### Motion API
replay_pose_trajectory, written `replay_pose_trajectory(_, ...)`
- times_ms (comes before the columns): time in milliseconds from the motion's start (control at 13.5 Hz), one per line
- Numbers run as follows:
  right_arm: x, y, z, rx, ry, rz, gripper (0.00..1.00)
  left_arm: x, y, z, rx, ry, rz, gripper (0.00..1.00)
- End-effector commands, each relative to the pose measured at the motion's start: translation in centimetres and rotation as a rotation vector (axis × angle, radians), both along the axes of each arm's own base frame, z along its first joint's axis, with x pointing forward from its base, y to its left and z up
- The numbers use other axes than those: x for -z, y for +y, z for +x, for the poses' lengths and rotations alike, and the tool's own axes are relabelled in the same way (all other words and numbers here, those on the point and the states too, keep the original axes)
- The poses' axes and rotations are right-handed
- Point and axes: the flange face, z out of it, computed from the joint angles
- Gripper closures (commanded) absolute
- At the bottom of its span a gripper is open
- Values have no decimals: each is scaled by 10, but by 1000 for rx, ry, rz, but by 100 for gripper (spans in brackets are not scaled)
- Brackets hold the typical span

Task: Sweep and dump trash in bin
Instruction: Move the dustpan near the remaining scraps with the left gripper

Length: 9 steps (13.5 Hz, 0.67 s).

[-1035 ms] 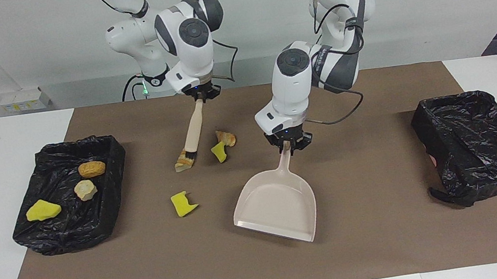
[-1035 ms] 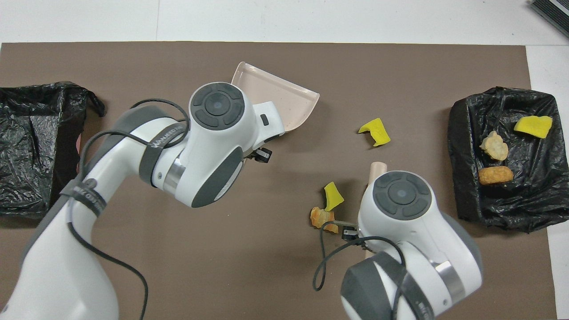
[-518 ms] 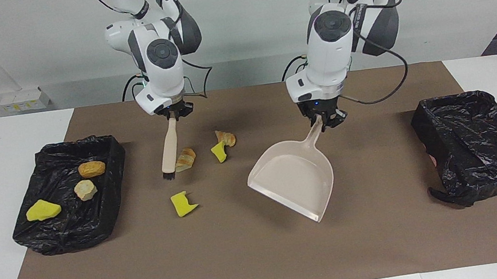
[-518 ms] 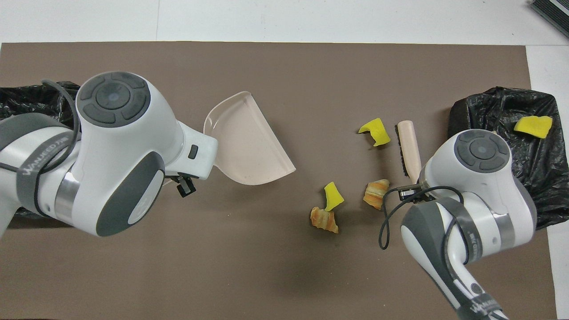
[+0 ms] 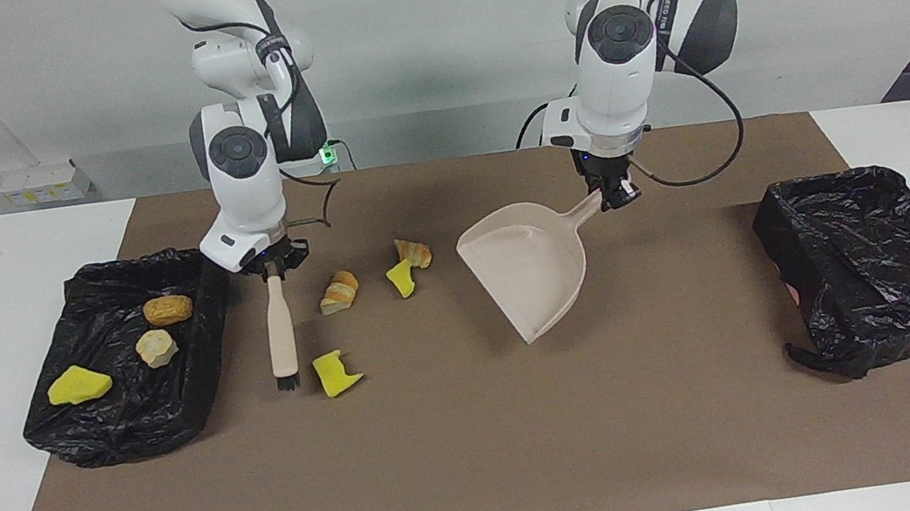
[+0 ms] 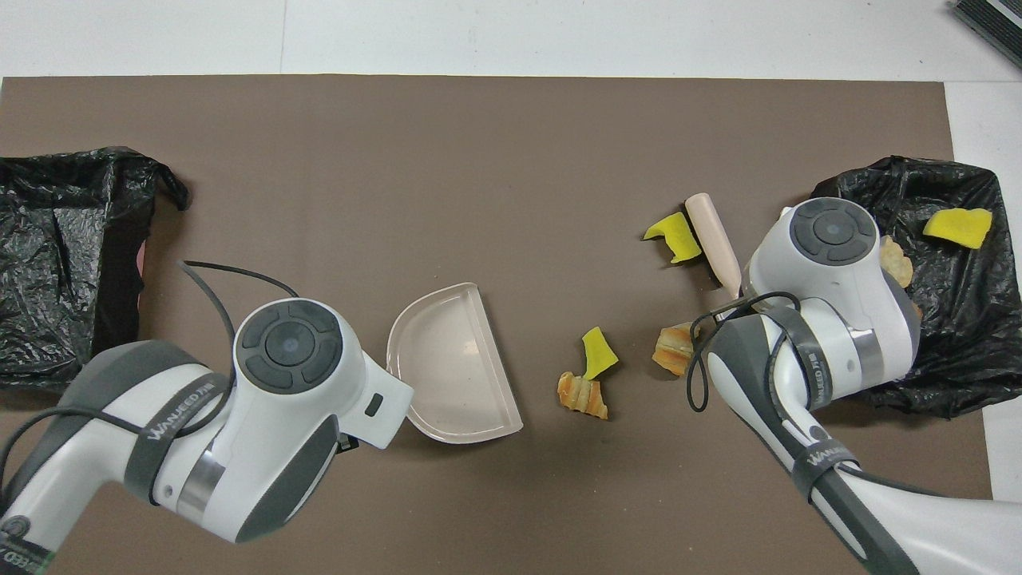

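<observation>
We held the brush [image 5: 280, 331] clamped in our right gripper [image 5: 273, 268] and the dustpan [image 5: 530, 275] clamped in our left gripper [image 5: 612, 195]. To sweep well, we judged the brush should push the near yellow piece [image 5: 334, 373] toward the dustpan's lowered lip.

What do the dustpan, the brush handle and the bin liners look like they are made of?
Dustpan: probably moulded plastic, pale beige, smooth with a slight sheen and a thin raised rim.
Brush handle: light wood or plastic, a matte cream round shaft; the look leaves it open.
Bin liners: thin black plastic film, crinkled and glossy with many small highlights.
</observation>
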Motion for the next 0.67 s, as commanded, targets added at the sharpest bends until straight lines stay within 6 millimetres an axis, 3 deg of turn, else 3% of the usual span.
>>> replay_pose_trajectory(0, -8, 19, -5, -93, 33, 63, 100, 21, -11, -27, -19, -47, -26, 100)
replay_pose_trajectory(222, 2, 57, -15, -214, 60, 105, 100, 27, -18, -31, -13, -76, -47, 100)
replay_pose_trajectory(591, -4, 130, -47, -315, 96, 219, 100, 35, -19, -36, -63, -89, -47, 100)
